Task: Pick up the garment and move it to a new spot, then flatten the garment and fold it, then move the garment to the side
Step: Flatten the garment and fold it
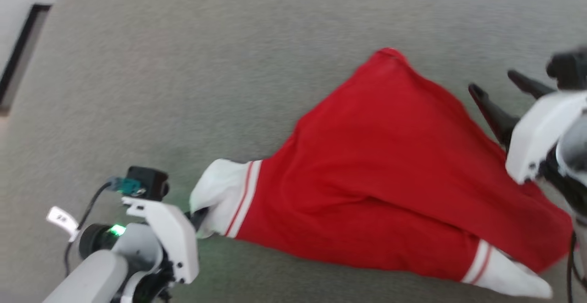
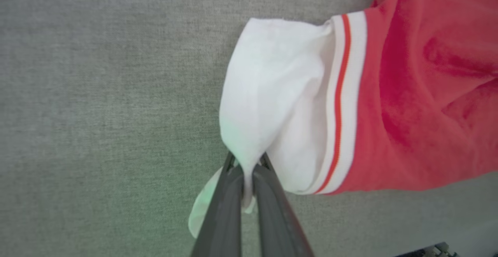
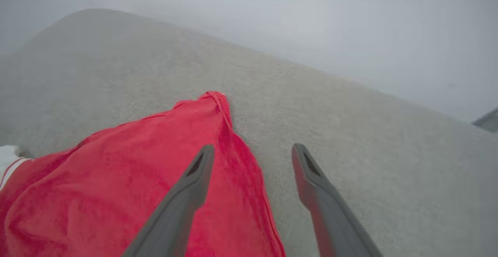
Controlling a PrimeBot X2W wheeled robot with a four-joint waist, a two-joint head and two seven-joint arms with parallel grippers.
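Left fingers (image 2: 223, 210) pinch garment (image 1: 390, 165) cuff (image 2: 272, 93), right fingers (image 3: 323, 194) parted, grey surface (image 1: 183, 64) beyond edges

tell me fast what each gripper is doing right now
left gripper: shut on the white cuff of the red garment
right gripper: open, holding nothing, at the garment's far edge
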